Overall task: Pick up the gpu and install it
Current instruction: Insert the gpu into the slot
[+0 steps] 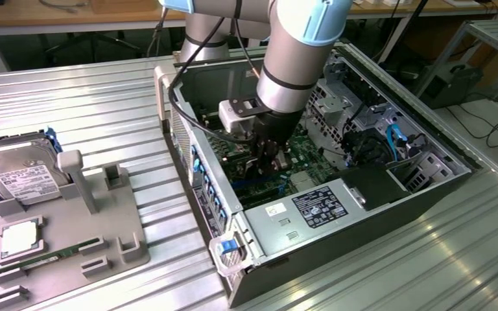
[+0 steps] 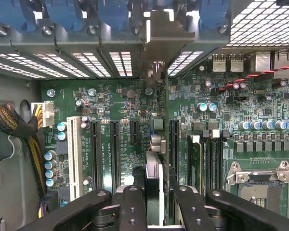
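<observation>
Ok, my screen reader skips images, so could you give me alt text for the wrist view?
The pincer holds the gpu edge-on, upright over the green motherboard inside the open computer case, its silver bracket reaching the rear slot openings. Black expansion slots and a white slot lie beside the card, the empty processor socket further off.

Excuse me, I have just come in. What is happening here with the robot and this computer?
The robot arm reaches down into the open computer case. Its gripper holds the gpu edge-on, upright, above the green motherboard, among the black expansion slots. The card's bracket end points toward the rear slot openings. Beside the case, a hard drive sits on a grey holder.
</observation>
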Available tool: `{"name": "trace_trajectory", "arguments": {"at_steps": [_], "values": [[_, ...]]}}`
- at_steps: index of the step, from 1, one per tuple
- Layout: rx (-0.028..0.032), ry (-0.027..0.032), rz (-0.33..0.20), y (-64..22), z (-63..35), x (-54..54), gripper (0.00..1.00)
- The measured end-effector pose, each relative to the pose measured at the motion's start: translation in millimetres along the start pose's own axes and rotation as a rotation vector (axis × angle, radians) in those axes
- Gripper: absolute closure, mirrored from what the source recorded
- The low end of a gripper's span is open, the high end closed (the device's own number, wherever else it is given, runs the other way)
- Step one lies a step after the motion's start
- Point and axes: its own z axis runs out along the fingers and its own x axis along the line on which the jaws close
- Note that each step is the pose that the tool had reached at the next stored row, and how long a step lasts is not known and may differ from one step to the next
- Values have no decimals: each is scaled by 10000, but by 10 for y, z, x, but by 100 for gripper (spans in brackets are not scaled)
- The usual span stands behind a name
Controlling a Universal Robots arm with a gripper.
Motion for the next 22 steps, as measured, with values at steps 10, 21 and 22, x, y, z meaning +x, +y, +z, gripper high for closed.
{"name": "trace_trajectory", "arguments": {"at_steps": [10, 21, 22], "values": [[-34, -12, 1, -1, 40, 1, 72], [-33, -14, 0, -1, 40, 1, 72], [-33, -14, 0, -1, 41, 1, 72]]}}
